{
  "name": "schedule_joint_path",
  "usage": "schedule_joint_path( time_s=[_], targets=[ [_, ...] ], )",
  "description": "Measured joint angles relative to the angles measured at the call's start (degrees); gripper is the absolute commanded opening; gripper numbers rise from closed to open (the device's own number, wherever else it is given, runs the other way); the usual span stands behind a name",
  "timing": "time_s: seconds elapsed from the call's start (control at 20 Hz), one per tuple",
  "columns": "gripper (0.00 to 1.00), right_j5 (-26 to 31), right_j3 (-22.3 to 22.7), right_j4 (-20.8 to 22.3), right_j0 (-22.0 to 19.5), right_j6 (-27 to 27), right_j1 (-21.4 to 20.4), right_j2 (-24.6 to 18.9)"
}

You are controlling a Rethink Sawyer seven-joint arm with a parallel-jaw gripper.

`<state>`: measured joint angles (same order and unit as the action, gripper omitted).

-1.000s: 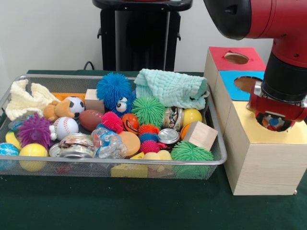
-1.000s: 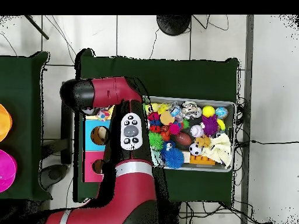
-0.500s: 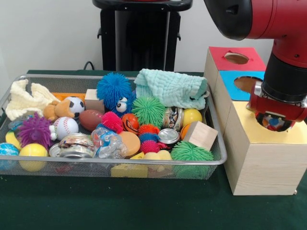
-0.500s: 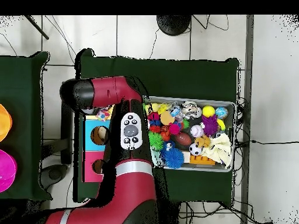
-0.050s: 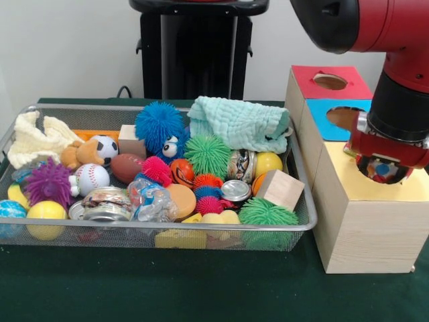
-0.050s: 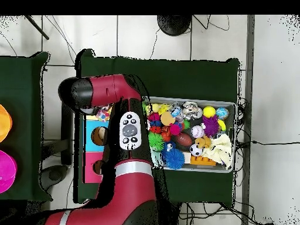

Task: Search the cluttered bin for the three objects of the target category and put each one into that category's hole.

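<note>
The end effector hangs over the yellow-topped wooden box, at the yellow hole, with a small multicoloured object showing in that round hole; whether it is clamped on that object or has let go cannot be told. Against the frame of a second ago, the red arm has shifted slightly to the right in the front view, its upper joint sitting a little further toward the picture's edge, while the end effector has barely moved from its spot above the yellow face. Just behind the end effector stands the blue box with its round hole, and behind that the red box, both unchanged. To the end effector's side, well apart, the wire bin rests on the green worktop with its clutter lying as it did before: a pale green cloth at the bin's nearer end, a wooden cube and a green spiky ball closest to the boxes, a blue spiky ball, a soccer ball, a baseball and a purple spiky ball further off. In the overhead view the arm covers the yellow box, and the end effector itself is hidden beneath it.
</note>
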<state>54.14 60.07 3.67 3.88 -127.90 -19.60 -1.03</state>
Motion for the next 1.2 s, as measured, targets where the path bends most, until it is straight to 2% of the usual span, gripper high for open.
schedule_joint_path(
  time_s=[0.4, 0.5, 0.95, 1.2],
  targets=[
    [1.00, 6.3, -2.3, 0.5, 0.1, 0.0, -2.2, -0.1],
    [1.00, 8.7, -4.0, 0.5, 0.1, 0.0, -3.7, -0.1],
    [1.00, 11.2, -9.9, 0.6, 0.2, 0.0, -7.3, -0.1],
    [1.00, 11.8, -11.4, 0.6, 0.5, 0.0, -8.9, -0.1]
  ],
)
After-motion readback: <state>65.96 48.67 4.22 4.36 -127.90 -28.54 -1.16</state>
